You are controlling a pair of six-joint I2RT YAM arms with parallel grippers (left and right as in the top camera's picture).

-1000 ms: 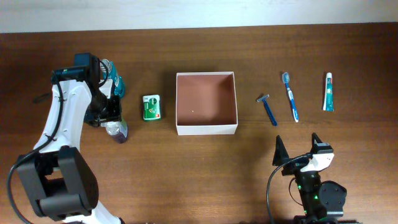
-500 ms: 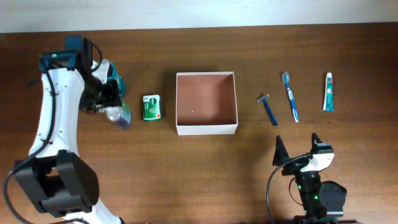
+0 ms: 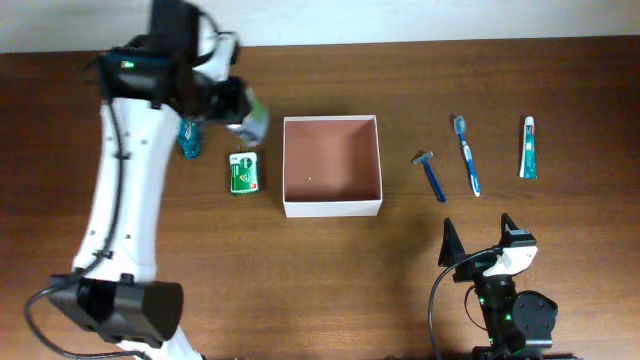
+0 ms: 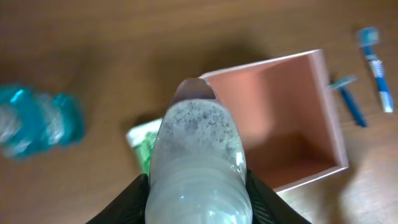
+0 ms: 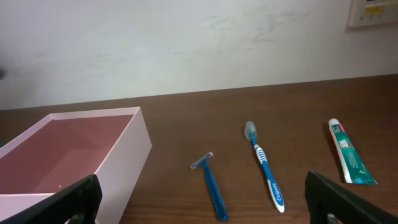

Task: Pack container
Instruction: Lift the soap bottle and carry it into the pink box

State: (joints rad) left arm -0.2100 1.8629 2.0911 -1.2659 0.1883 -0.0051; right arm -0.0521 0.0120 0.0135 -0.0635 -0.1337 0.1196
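Left gripper (image 4: 196, 208): I have it clamped on a clear bottle (image 4: 196, 143), fingers snug on both sides of the body.
Bottle position: lifted off the table (image 3: 560, 280), just beside the container's left wall near the far corner. From overhead it is not over the opening yet.
Right gripper (image 3: 478, 243): fingers spread wide with nothing between them, parked at the near edge of the table, well apart from every item.
Container (image 3: 332, 207): mid-table, open side up. Its reddish-brown floor is bare apart from a tiny pale speck.
Done so far: as I judge it, nothing is packed; one item is in hand and close to the box.
Left side, waiting: a teal bottle (image 3: 188, 138) standing on the table, and a green packet (image 3: 244, 172) just beside the container's left wall.
Right side, waiting: a razor (image 3: 432, 176), a toothbrush (image 3: 467, 155) and a toothpaste tube (image 3: 527, 147) in a row, none touching.
Progress: early; I count six items to go in, the held bottle first.
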